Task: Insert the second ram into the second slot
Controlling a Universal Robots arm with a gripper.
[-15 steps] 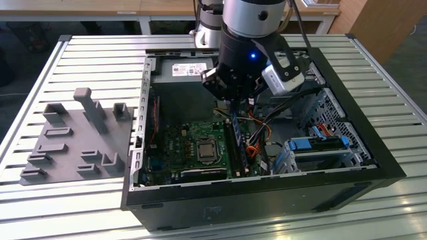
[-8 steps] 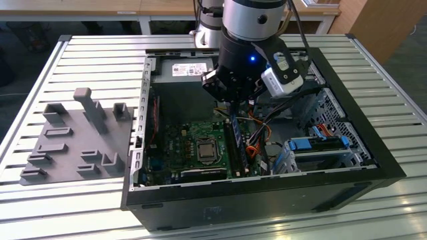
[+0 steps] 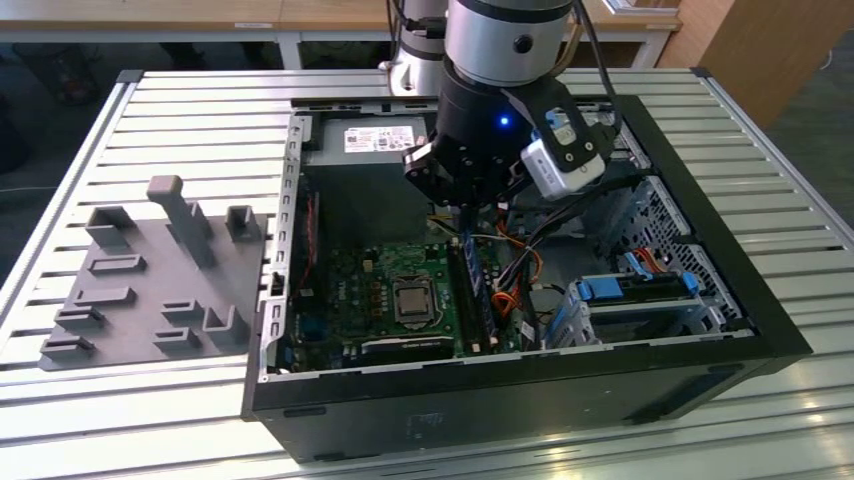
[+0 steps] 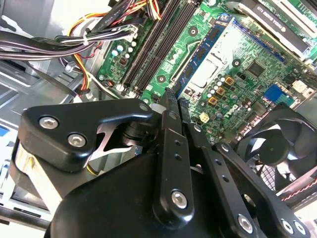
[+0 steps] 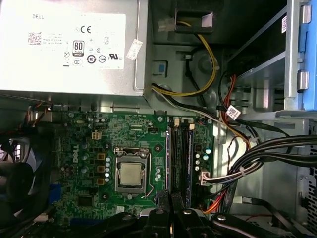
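The second ram (image 4: 200, 52) is a thin blue board held on edge above the motherboard. It also appears as a narrow strip in the first wrist view (image 5: 171, 148) and in the exterior view (image 3: 473, 295). My gripper (image 4: 176, 96) is shut, and its black fingers (image 4: 168, 129) sit side by side in line with the stick. The tips are at one end of the ram and hold it. In the exterior view my gripper (image 3: 461, 222) hangs inside the open case over the far end of the slots.
Black memory slots (image 4: 153, 44) lie beside the ram. Bundled cables (image 5: 237, 168) run close on the far side. A power supply (image 5: 69, 44), a fan (image 4: 277, 144) and blue drive-bay clips (image 3: 641, 290) ring the board. A grey fixture (image 3: 147, 280) sits outside the case.
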